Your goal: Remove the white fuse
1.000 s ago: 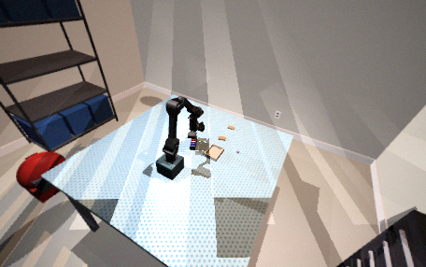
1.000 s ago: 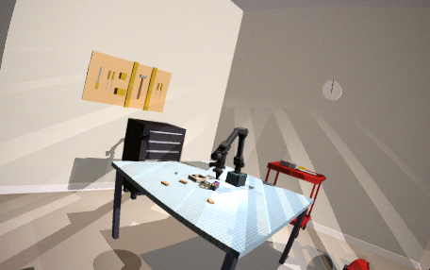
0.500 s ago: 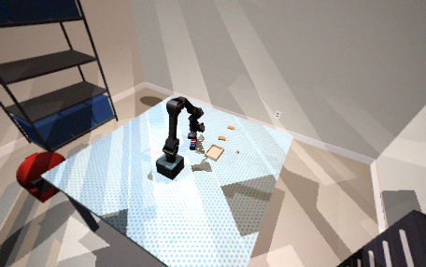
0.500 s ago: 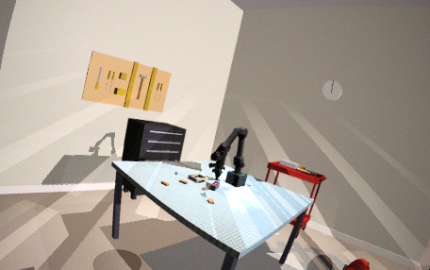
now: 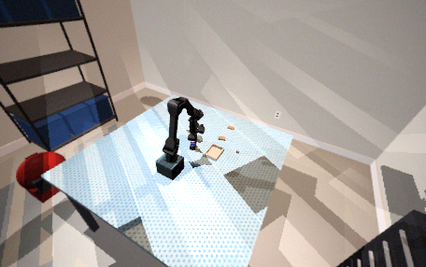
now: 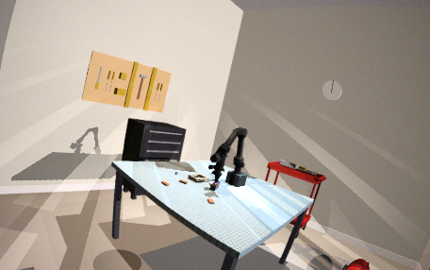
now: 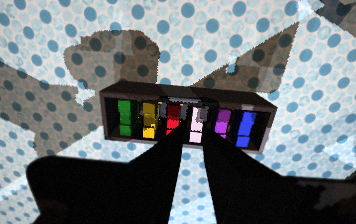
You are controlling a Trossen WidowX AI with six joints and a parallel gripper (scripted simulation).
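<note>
The white fuse (image 7: 195, 136) stands in the dark fuse block (image 7: 135, 89) (image 5: 192, 146) (image 6: 214, 187), between the red fuse (image 7: 173, 111) and the purple fuse (image 7: 223, 116). My gripper (image 7: 193, 133) (image 5: 192, 138) (image 6: 217, 181) is over the block, its fingers parted by a narrow gap with nothing held. In the wrist view the fingertips appear either side of the white fuse's near end, overlapping the view of its neighbours. Their exact height above the fuse cannot be told. The tan tray (image 5: 215, 152) (image 6: 196, 177) lies beside the block and looks empty.
The block also holds a green fuse (image 7: 125, 117), a yellow fuse (image 7: 148, 132) and a blue fuse (image 7: 245, 127). Orange pieces (image 5: 231, 127) (image 5: 221, 138) (image 6: 165, 183) (image 6: 183, 181) (image 6: 210, 201) and a small grey thing (image 5: 237, 151) (image 6: 176, 173) lie on the table.
</note>
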